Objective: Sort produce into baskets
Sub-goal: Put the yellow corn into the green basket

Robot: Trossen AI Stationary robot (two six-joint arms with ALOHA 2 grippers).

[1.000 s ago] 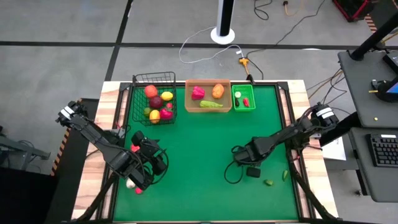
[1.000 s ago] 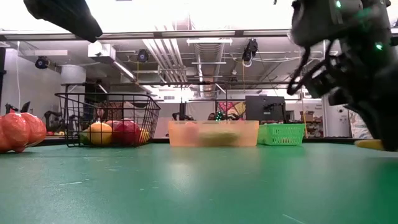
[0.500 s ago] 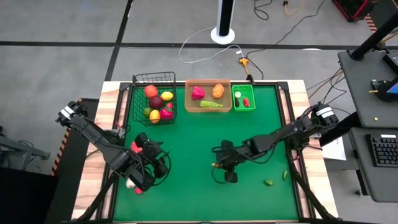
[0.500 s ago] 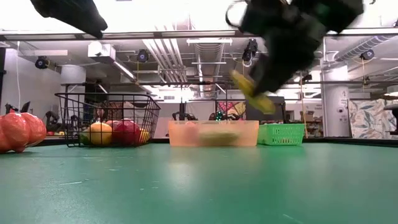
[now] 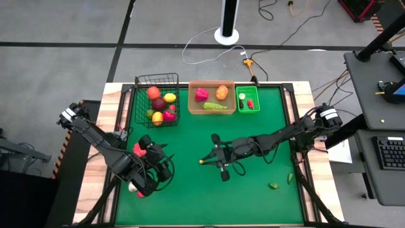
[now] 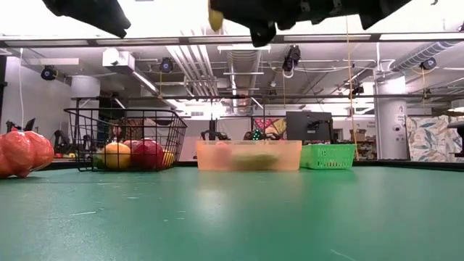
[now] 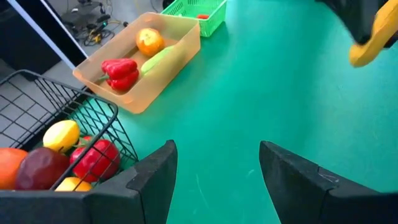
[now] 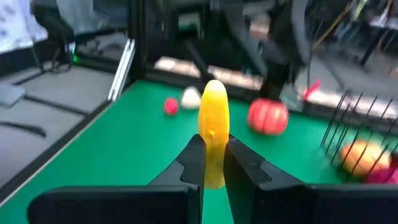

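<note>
My right gripper (image 5: 207, 159) hangs over the table's middle, shut on a long yellow piece of produce (image 8: 214, 118). Along the far edge stand the black wire basket (image 5: 140, 95) with round fruit, the tan tray (image 5: 193, 98) with a red pepper, an orange piece and a green one, and the green bin (image 5: 240, 100). My left gripper (image 7: 217, 155) waits open over the near left part, nothing between its fingers. A ribbed orange-red piece (image 8: 268, 116), a small red one (image 8: 170, 106) and a white one (image 8: 190, 97) lie on the mat near the left arm. My right gripper pinches the yellow piece between its two fingers (image 8: 194, 163) by the sides of its near half (image 8: 214, 169). The fingers are about level and point toward the table's left edge, along the piece. Its free end sticks out past the fingertips, and it is lifted clear of the mat.
Two small green pieces (image 5: 273, 185) (image 5: 290, 178) lie near the table's near right corner. The green mat between the arms and the three containers is open room. A wooden border (image 5: 114, 95) runs round the mat.
My right gripper has risen from the mat at the right and travelled toward the table's left edge with the yellow piece. It has tipped from pointing down to about level, so the piece now points left. My left gripper has kept its place.
</note>
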